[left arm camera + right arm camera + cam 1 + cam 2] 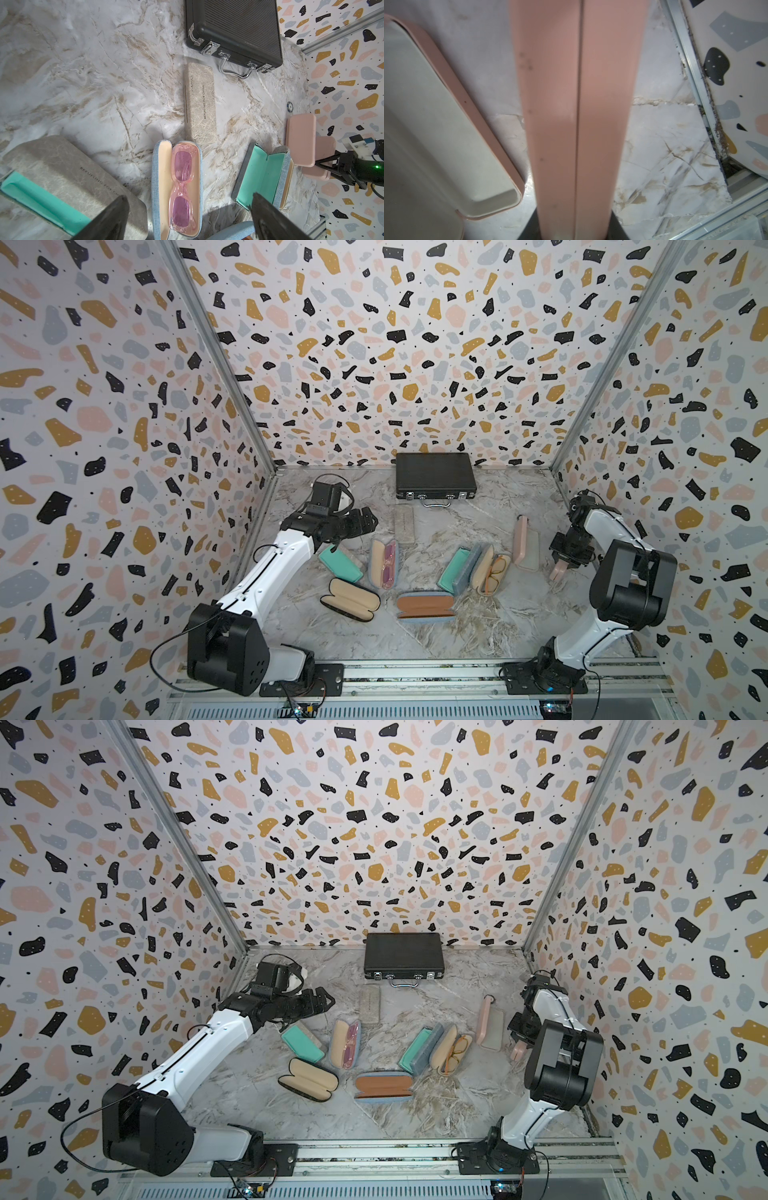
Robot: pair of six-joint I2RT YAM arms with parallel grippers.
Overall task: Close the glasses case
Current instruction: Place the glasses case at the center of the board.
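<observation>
- Right claw (564,561) is partly closed and clamped on one end of a slim smooth pink hard glasses case (577,124), at the right edge of the marble-look counter (478,635). The seam on the case looks thin and straight, so I judge it already shut.
- Left claw (368,520) is wide open and holds nothing. It hovers over the far-left part of the counter, above a grey stone-textured case with teal lining (68,176).
- Risk: the pink shell is slick and held by one end only. It could swivel or slip between the jaws if it is swung or pressed.
- Risk: I can't tell whether the held case touches the counter. If it is let go from a height, it could bounce and pop open.
- Risk: an open pink case with pale grey lining (527,545) lies just left of the held one. A careless put-down could land on its rim or shove it.
- Risk: the patterned right wall (665,489) is near, so a wide swing of the right arm could clip it.
- Risk: translucent pink sunglasses (182,187) lie in an open blue denim case (384,564). If they sit proud of the rim, folding the lid could pinch them or stop it latching.
- Risk: the open cases are crowded together. Pushing one lid could slide its neighbours, such as the black oval case with beige lining (350,599).
</observation>
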